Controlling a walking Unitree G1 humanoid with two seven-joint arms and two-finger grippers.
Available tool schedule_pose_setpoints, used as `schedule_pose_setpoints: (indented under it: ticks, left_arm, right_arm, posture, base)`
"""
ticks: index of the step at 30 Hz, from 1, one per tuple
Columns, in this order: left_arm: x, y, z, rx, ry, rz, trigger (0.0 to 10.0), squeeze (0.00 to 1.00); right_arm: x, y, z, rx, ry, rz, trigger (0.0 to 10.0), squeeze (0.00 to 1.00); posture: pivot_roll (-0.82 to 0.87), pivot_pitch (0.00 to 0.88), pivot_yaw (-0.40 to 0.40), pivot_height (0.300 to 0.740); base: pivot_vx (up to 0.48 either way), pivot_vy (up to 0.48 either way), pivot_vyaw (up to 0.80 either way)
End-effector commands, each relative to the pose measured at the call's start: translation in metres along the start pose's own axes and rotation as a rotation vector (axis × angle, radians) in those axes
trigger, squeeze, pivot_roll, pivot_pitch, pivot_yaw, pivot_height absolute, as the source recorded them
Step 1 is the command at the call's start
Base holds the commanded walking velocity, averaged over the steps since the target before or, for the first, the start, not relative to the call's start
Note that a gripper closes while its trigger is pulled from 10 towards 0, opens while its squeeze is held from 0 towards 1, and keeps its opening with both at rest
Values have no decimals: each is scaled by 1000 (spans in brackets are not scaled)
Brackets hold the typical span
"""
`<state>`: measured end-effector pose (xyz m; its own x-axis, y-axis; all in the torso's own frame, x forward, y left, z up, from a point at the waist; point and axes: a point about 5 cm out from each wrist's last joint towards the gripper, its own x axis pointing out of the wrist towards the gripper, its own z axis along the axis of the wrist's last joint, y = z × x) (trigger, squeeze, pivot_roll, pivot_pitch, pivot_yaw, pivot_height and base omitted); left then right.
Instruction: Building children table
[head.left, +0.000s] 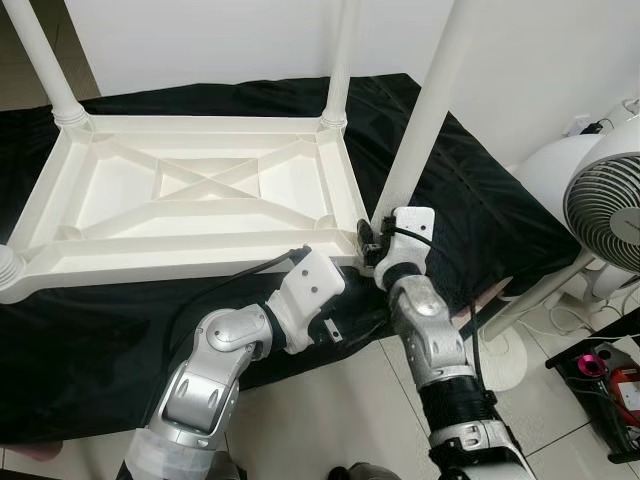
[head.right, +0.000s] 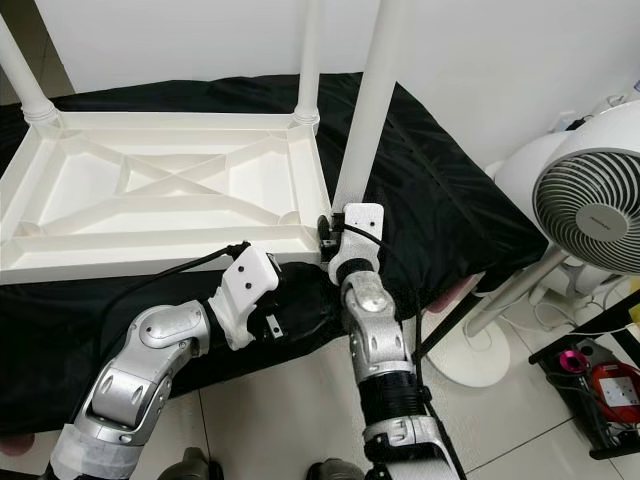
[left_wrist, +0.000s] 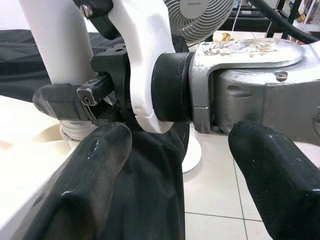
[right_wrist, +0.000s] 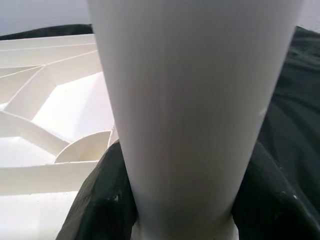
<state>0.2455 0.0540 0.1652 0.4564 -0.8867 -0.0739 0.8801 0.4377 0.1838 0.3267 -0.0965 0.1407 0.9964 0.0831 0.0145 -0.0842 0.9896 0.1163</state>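
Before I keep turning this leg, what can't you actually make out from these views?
- Right claw on the near-right leg: head views show its wrist housing, hiding the fingertips.
- Leg-to-tabletop joint: right wrist view cuts it off at the bottom edge.
- Leg tops: cropped by the head views' upper edge.
- Left claw: open, holding nothing.

A room in a home: pale glossy floor tiles, a plain white wall, a white round-caged pedestal fan and a wall socket behind it.
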Motion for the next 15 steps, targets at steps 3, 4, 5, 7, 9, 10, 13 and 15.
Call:
schedule_pose_setpoints:
  ticks: [3, 4, 5, 7, 9, 10, 13, 15]
  left_arm:
    - [1, -2, 1, -18, -8, 35, 10000, 0]
    - [1, -2, 1, -18, -8, 35, 10000, 0]
    - [1, -3, 1, -18, -7, 33, 10000, 0]
    - [1, -2, 1, -18, -6, 34, 10000, 0]
    - [0, -1, 1, -18, -5, 38, 10000, 0]
    - [0, -1, 1, -18, -5, 38, 10000, 0]
    - [0, -2, 0, -20, -4, 39, 10000, 0]
    - [-1, -2, 0, -19, 1, 37, 10000, 0]
  right_arm:
    - [-8, 6, -16, 56, 73, 24, 10000, 0]
    - [-8, 6, -16, 56, 73, 24, 10000, 0]
    - [-9, 5, -16, 47, 76, 21, 10000, 0]
    - [-10, 1, -15, 37, 76, 8, 10000, 0]
    - [-12, -3, -13, 26, 69, -4, 10000, 1000]
    - [-12, -3, -13, 26, 69, -4, 10000, 1000]
    - [-15, -7, -11, -14, 37, 33, 10000, 1000]
    - [-18, -14, -11, -34, 23, 47, 10000, 1000]
  posture:
    - [-61, 57, -56, 740]
    - [-61, 57, -56, 740]
    - [-60, 57, -58, 740]
    - [-59, 56, -59, 740]
    - [-57, 55, -59, 740]
    - [-57, 55, -59, 740]
    - [-55, 52, -58, 740]
    - [-52, 53, -60, 740]
  base:
    - [0, 0, 0]
    - [0, 0, 0]
    - [0, 0, 0]
    - [0, 0, 0]
    - [0, 0, 0]
    - [0, 0, 0]
    - [0, 0, 0]
    - [0, 0, 0]
